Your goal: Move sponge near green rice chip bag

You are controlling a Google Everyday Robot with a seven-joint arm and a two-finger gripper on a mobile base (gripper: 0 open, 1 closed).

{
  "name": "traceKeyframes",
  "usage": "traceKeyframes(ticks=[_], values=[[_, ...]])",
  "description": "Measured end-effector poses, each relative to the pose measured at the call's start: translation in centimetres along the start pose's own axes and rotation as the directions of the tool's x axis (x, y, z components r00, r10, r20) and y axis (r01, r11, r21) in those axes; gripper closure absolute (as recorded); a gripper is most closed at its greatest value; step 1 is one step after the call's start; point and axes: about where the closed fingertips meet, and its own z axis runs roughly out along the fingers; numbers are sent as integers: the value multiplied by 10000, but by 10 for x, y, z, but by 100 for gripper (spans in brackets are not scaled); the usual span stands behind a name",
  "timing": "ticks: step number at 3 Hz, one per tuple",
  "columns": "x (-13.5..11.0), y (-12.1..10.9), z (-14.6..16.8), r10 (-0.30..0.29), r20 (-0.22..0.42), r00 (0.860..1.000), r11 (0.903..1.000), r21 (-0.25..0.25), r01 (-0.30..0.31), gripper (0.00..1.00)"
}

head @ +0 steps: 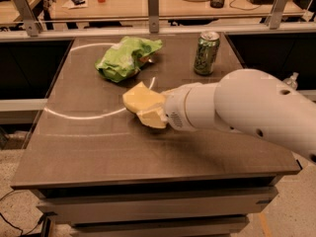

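The pale-yellow sponge [139, 99] is held at the tip of my gripper [150, 111], over the middle of the dark table [98, 147]. The gripper's white fingers [154, 117] are closed on the sponge's near right part, and my big white arm [247, 107] reaches in from the right. The crumpled green rice chip bag [126, 58] lies on the table at the back left, a short gap beyond the sponge.
A green soda can [206, 52] stands upright at the back right of the table. A white arc line [89, 116] is drawn on the tabletop. Behind the table runs a rail with metal posts and a cluttered desk.
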Motion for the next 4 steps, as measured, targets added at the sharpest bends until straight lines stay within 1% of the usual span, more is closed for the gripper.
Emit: traceKeyframes(ticks=[1, 2, 3, 4], values=[[-25, -10, 26, 342, 507, 9981, 9991, 220, -354, 100], [-44, -20, 54, 506, 771, 9957, 9983, 246, -526, 100], [-53, -25, 80, 475, 696, 9964, 9986, 217, -491, 100], [-57, -21, 81, 405, 697, 9967, 9990, 182, -419, 83]])
